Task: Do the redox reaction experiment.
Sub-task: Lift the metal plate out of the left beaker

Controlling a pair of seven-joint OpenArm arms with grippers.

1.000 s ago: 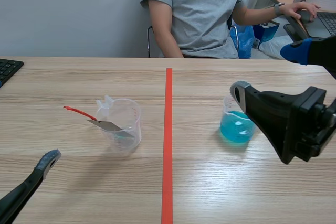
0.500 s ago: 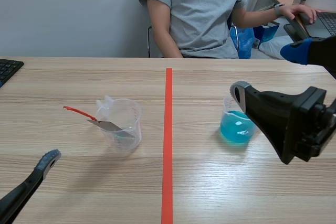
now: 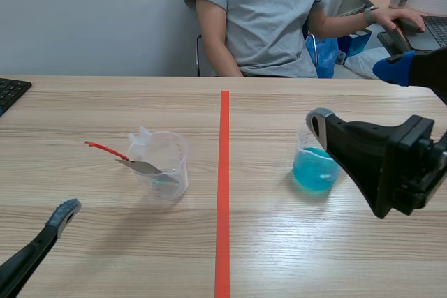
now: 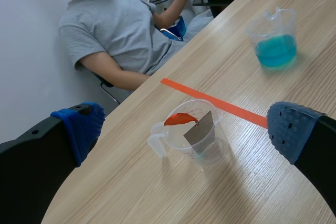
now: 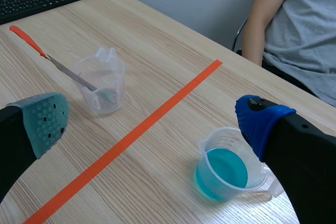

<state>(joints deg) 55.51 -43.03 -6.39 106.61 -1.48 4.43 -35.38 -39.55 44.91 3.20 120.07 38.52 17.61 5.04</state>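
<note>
Blue-liquid beaker [image 3: 313, 170] sits on the desk [image 3: 279, 249] right of the orange tape line [image 3: 223, 193], with the right hand [image 5: 152, 121] spread wide close by it. Left hand [image 4: 186, 128] is spread too, and the clear beaker [image 3: 164, 165] holding a red-handled spatula [image 3: 126, 158] is ahead of it.

Left arm [image 3: 21, 263] low; left gripper [image 4: 186, 129] fingers wide apart. Right arm [image 3: 391, 165] raised higher; right gripper [image 5: 153, 121] likewise spread wide.

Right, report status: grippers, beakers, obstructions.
Left gripper open, short of clear beaker holding red-handled spatula. Right gripper open beside blue-liquid beaker, not gripping. Nothing blocking either beaker; person seated opposite.
</note>
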